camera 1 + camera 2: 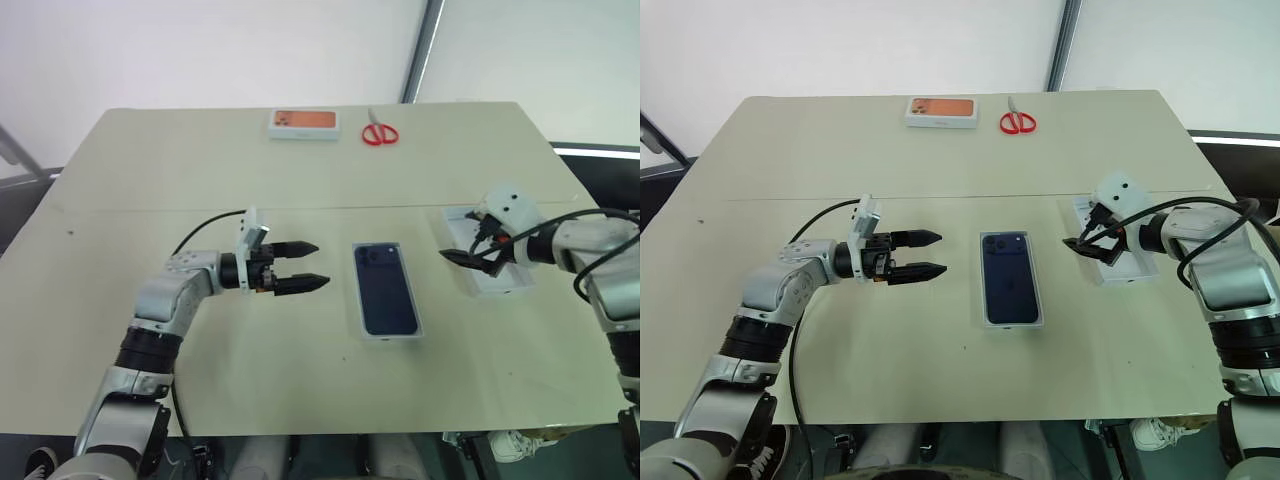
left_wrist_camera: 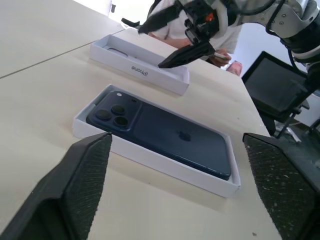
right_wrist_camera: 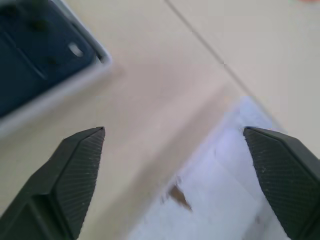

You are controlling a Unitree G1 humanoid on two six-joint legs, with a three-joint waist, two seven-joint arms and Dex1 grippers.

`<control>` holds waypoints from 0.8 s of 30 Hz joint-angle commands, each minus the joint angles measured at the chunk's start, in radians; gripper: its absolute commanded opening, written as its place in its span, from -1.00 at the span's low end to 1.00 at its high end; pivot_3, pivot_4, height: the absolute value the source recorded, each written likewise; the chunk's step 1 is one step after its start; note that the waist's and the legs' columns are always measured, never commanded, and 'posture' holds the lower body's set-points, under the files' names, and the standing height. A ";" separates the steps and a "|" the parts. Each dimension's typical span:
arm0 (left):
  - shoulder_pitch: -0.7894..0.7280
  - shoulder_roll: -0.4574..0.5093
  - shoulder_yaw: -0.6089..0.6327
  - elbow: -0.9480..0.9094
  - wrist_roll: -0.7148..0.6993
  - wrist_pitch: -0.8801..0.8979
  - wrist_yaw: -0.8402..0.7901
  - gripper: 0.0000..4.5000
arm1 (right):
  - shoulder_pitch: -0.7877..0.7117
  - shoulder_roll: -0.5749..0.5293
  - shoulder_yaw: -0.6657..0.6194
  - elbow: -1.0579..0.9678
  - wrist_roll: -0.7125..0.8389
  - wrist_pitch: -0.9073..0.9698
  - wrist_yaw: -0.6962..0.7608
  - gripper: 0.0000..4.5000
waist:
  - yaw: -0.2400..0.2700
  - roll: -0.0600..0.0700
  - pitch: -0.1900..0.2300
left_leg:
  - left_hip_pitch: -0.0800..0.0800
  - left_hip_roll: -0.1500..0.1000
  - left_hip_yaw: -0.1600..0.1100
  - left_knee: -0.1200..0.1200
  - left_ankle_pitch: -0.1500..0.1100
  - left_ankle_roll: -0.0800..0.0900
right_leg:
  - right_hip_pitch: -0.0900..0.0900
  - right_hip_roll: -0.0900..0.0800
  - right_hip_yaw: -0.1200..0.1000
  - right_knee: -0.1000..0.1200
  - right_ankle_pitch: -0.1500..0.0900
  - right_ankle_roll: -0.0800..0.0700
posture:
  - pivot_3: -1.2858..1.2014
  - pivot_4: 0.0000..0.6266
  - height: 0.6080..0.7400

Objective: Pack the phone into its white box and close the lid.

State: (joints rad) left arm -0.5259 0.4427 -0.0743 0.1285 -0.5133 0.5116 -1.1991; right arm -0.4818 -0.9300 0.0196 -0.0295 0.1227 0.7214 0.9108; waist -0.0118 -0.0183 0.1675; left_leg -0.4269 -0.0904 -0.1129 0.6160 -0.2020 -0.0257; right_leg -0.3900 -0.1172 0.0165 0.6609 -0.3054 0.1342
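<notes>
Phone (image 1: 386,288) lying face-down inside the white box (image 1: 362,332) at the middle of the table (image 1: 150,170) in the left eye view, camera bump toward the far edge, so the packing step looks done. Left of the white box, left gripper (image 1: 309,267) level and pointing at it, fingers spread and empty, apparently parked clear. Right of the white box, lid (image 1: 512,285) lying open side up, right gripper (image 1: 470,260) poised over its left edge with fingers apart, holding nothing, probably lining up for a pick. Far beyond the white box, orange-topped box (image 1: 304,123) and red scissors (image 1: 379,133) at the table's back edge, out of the way. From the right eye view, same layout: phone flush in the white box, lid just right of it and separate. From the left wrist view, wide fingers (image 2: 75,190) framing the white box, lid behind it with the right gripper's tips over its rim. From the right wrist view, spread fingers (image 3: 75,170) straddling the gap between the white box's corner and the lid's white inside, nothing pinched. Closing not yet begun; lid to be flipped onto the white box.
</notes>
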 commanded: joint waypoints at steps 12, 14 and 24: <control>0.003 -0.013 0.007 0.012 0.028 -0.116 -0.002 1.00 | -0.107 0.049 -0.050 -0.172 0.140 0.743 -0.178 0.97 | 0.002 0.000 0.000 | 0.000 0.000 0.000 0.000 0.000 0.000 | -0.001 -0.001 0.000 0.000 0.000 0.000 | 0.03 -0.52 1.00; 0.006 -0.026 0.005 0.008 0.026 -0.111 0.011 1.00 | -0.116 0.041 -0.042 -0.174 0.152 0.819 -0.198 0.97 | 0.002 0.000 0.000 | -0.001 0.000 0.000 0.000 0.000 0.000 | -0.001 -0.001 0.000 0.000 0.000 0.000 | 0.03 -0.52 1.00; 0.027 -0.060 -0.002 -0.027 0.022 -0.090 0.050 1.00 | -0.163 0.133 -0.116 -0.111 0.209 0.893 -0.321 0.97 | -0.002 0.000 0.000 | -0.001 0.000 0.001 -0.001 0.000 0.000 | -0.002 0.000 0.001 0.001 0.000 0.000 | 0.03 -0.52 1.00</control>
State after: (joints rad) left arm -0.5031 0.3815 -0.0788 0.1397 -0.4848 0.4188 -1.1526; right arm -0.6221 -0.8022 -0.0566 -0.1489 0.3221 1.6075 0.6195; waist -0.0140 -0.0180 0.1675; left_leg -0.4275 -0.0906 -0.1119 0.6152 -0.2020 -0.0254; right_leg -0.3916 -0.1177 0.0173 0.6615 -0.3053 0.1342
